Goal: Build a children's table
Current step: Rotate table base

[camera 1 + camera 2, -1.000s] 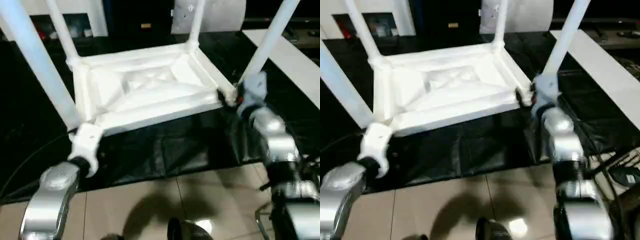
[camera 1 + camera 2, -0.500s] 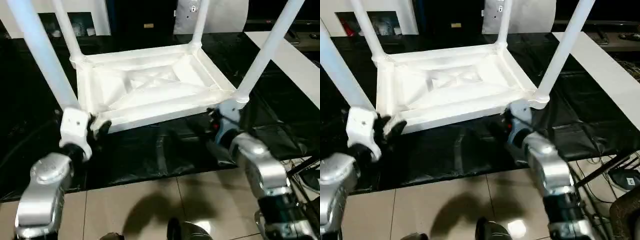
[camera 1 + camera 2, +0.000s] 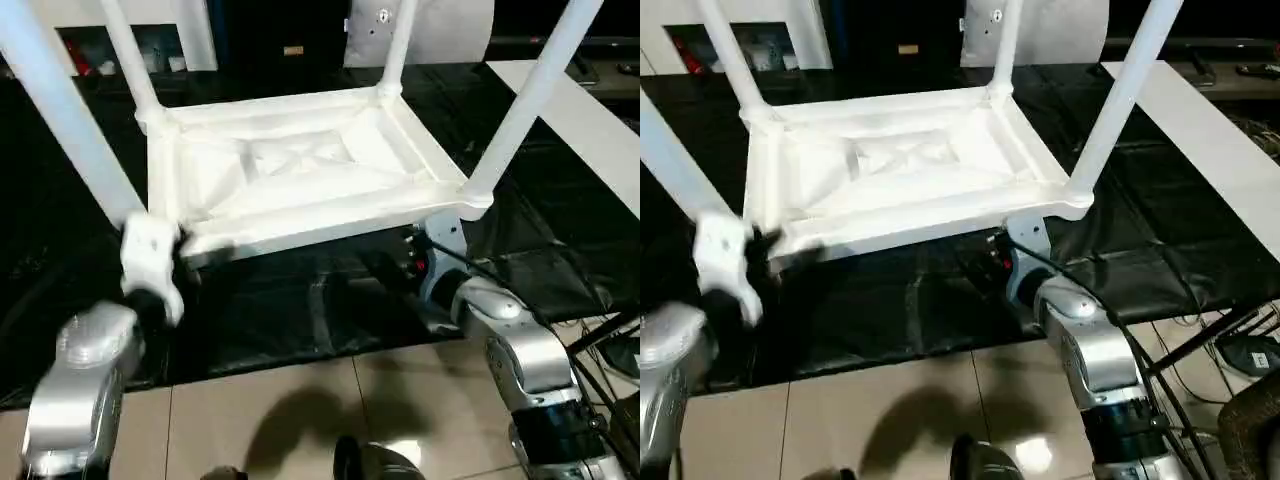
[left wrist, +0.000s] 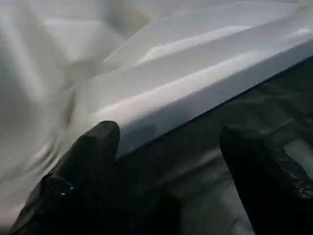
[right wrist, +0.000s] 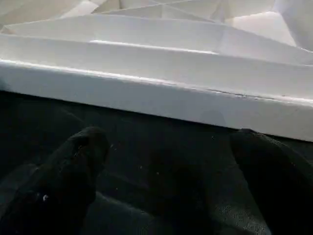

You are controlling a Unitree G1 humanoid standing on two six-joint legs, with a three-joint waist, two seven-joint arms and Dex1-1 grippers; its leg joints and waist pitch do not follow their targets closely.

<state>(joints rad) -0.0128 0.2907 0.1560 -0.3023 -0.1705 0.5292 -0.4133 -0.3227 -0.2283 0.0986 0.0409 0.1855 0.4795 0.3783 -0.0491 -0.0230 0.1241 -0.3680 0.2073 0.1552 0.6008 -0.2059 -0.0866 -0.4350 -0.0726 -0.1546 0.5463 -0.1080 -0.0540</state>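
Jaws on both sides have let go: your left gripper [image 4: 166, 161] now stands spread at the near left corner of the children's table [image 3: 300, 170], one finger just touching the rim, and your right gripper [image 5: 166, 161] hangs wide open just short of the near edge, touching nothing. A second ago each one was up against a near corner, the right by the base of the near right leg [image 3: 520, 110]; since then your right arm has dropped back toward you and your left has opened partway and risen a little. The children's table lies upside down on the black sheet [image 3: 300, 300] of the work surface, ribbed underside up, all four legs standing in their corners. That suggests the assembly is essentially done and this was a last press or check. What likely remains is turning it onto its feet, so plan a fresh two-handed hold on the rim.
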